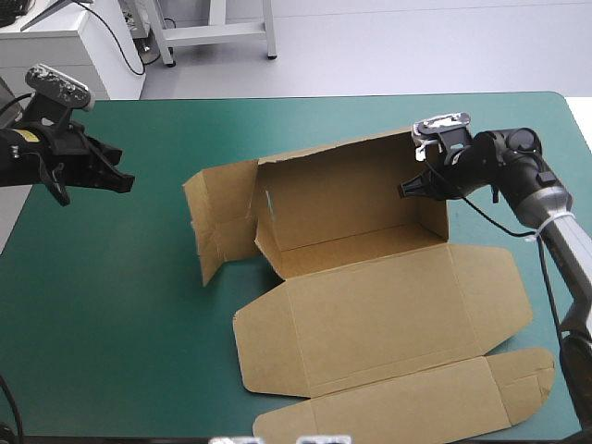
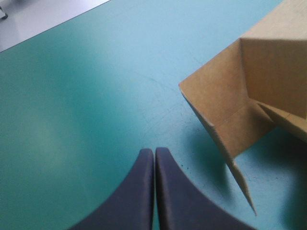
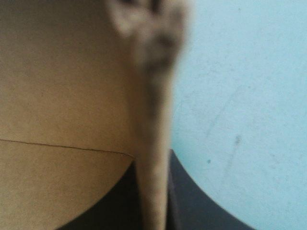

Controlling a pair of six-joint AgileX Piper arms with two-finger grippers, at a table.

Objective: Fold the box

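The brown box (image 1: 361,277) lies mid-table with its back wall and right wall raised, a left flap (image 1: 217,217) standing outward, and the lid panels flat toward the near edge. My right gripper (image 1: 413,188) is at the top of the right wall, shut on the box; in the right wrist view the board edge (image 3: 153,158) runs up between its black fingers (image 3: 192,196). My left gripper (image 1: 125,180) hovers over the teal-green cover left of the box, shut and empty. In the left wrist view its fingers (image 2: 139,191) meet, with the box's left flap (image 2: 225,105) ahead.
Bare teal-green cover (image 1: 111,305) spreads around the left and near-left of the box. The table's far edge (image 1: 324,97) runs behind the box, and the right edge (image 1: 578,120) lies close behind my right arm.
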